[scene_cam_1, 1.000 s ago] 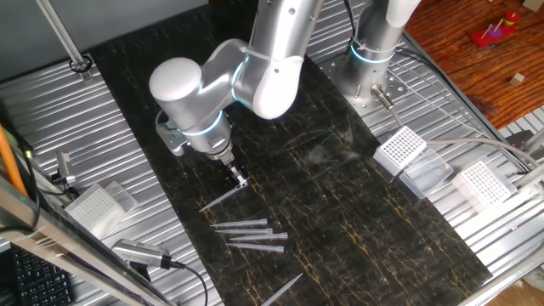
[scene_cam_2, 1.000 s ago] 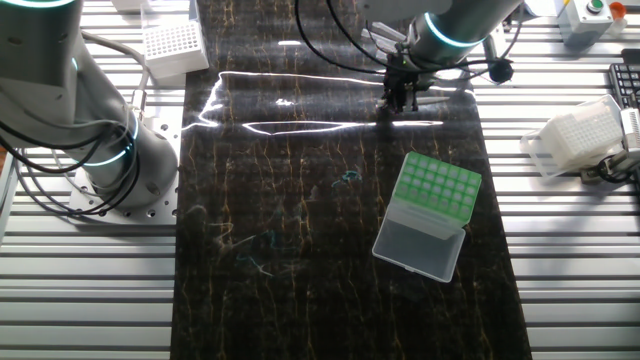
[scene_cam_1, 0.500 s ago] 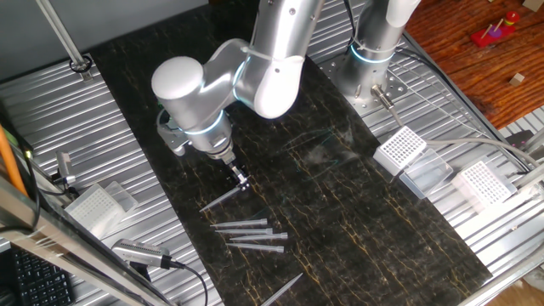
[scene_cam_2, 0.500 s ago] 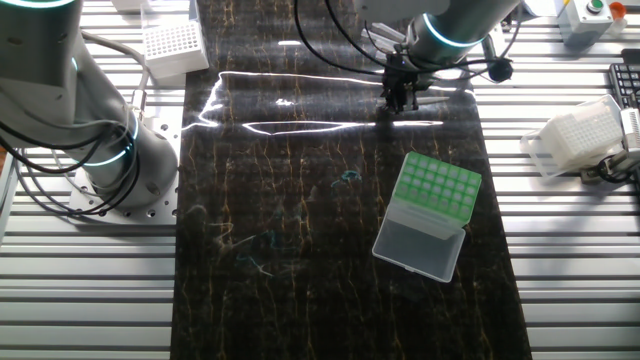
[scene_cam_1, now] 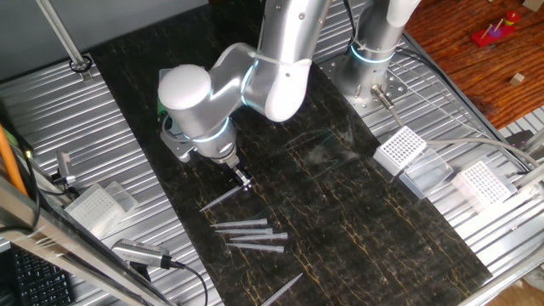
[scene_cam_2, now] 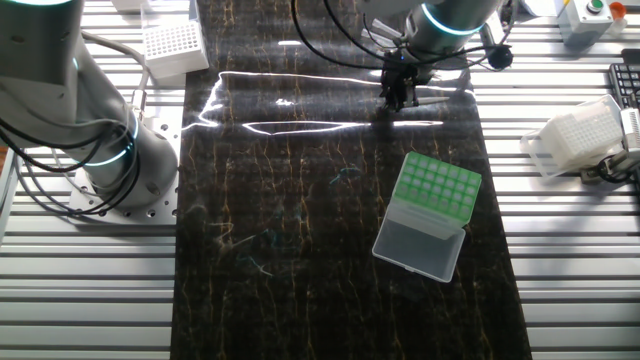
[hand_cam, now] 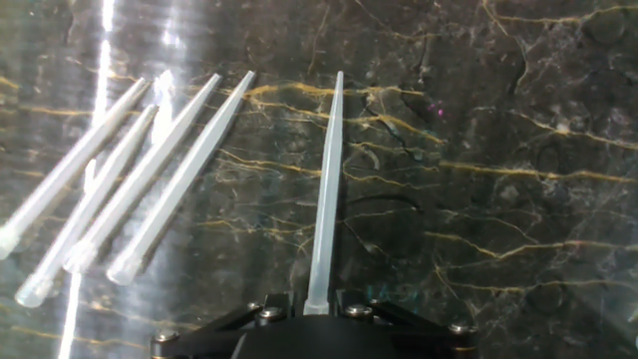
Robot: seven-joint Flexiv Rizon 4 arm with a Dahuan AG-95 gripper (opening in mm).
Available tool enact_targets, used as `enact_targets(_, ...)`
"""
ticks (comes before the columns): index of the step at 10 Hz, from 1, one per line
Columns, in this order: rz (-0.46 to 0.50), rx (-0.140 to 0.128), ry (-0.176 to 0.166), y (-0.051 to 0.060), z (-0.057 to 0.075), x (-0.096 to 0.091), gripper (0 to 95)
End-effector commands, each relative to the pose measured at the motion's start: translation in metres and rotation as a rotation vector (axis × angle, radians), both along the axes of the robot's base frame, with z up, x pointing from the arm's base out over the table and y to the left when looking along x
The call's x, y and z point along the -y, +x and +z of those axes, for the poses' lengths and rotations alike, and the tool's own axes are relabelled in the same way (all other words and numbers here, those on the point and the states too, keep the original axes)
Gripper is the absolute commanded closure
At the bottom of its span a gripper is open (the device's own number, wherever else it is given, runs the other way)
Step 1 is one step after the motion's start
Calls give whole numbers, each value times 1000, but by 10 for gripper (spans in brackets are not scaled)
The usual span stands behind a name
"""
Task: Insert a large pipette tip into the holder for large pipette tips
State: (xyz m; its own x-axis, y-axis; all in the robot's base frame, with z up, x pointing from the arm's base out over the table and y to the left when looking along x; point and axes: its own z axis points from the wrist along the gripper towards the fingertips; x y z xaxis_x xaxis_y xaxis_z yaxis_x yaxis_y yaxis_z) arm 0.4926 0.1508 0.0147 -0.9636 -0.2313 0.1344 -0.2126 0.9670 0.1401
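Note:
My gripper (scene_cam_1: 244, 182) is low over the dark mat, shut on the wide end of a large pipette tip (scene_cam_1: 219, 200). That tip slants down to the lower left. In the hand view the held tip (hand_cam: 327, 189) runs straight up from between the jaws of the gripper (hand_cam: 307, 299), its fine point far from me. The holder for large pipette tips (scene_cam_2: 437, 190) has a green rack and an open pale lid. It sits on the mat well in front of the gripper (scene_cam_2: 397, 95). In one fixed view the arm hides nearly all of it.
Several loose tips (scene_cam_1: 251, 234) lie side by side near the held one, also visible in the hand view (hand_cam: 130, 189); another tip (scene_cam_1: 285, 289) lies at the mat's edge. White racks (scene_cam_1: 399, 149) (scene_cam_1: 480, 183) (scene_cam_1: 92, 206) stand on the metal table. A second arm's base (scene_cam_2: 110, 150) is nearby.
The arm has shifted slightly sideways and downward, with the gripper still at the wide end of the tip. The loose tips and the holder have not moved.

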Motion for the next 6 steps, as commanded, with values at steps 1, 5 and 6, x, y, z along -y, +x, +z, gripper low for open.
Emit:
enact_targets(1, -6, 5, -30, -1, 1, 1, 950)
enact_targets(5, -15, 6, -33, 0, 1, 1, 950)
enact_targets(6, -17, 10, -31, 0, 1, 0, 950)
